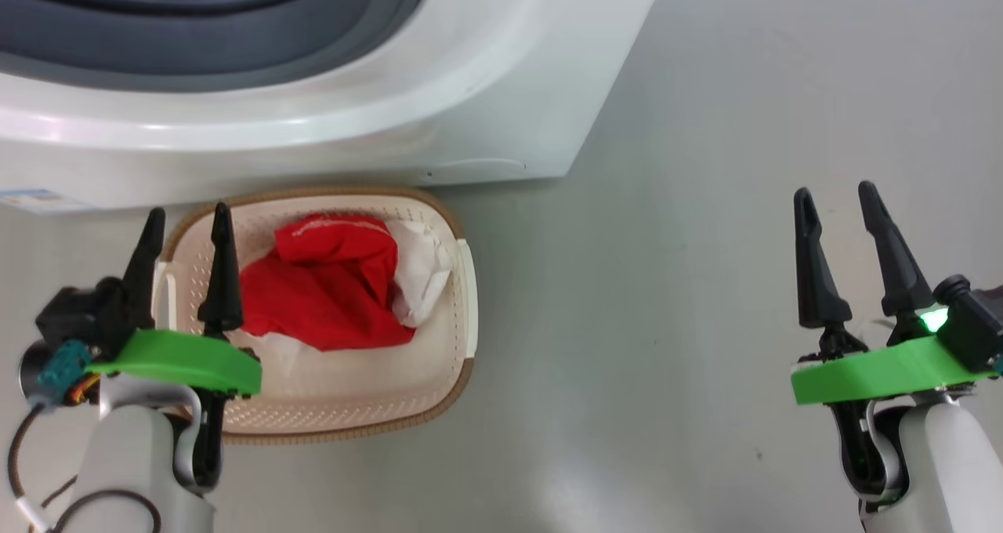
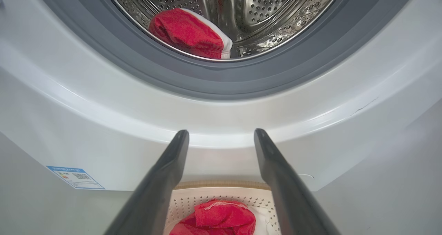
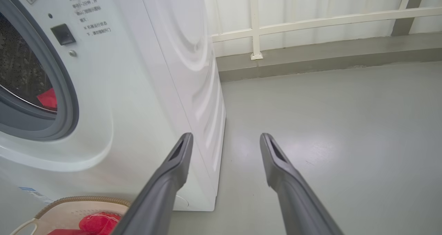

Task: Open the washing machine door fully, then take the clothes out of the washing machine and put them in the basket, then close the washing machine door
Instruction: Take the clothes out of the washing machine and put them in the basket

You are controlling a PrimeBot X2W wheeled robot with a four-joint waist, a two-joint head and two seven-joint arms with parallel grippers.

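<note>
A small blue label [image 2: 75,177] with a code square sits low on the washing machine [image 1: 509,86] front, near its left corner, and its print is too small to read. Dark lines of writing [image 3: 86,17] beside the round opening are also illegible.

The left gripper [image 1: 190,210] hovers over the basket [image 1: 464,282], which stands on the floor [image 1: 705,298] right against the machine's base. Its jaws are spread and empty, pointing at the machine. The right gripper [image 1: 834,190], jaws likewise released, hangs above the floor off the machine's right corner.

Crumpled red clothes [image 1: 329,290] and a white cloth [image 1: 423,270] lie in the perforated cream basket with its woven brown rim. Another red, white-trimmed garment [image 2: 188,33] rests in the dimpled steel drum [image 2: 266,7], behind the grey rubber seal [image 2: 221,83].
</note>
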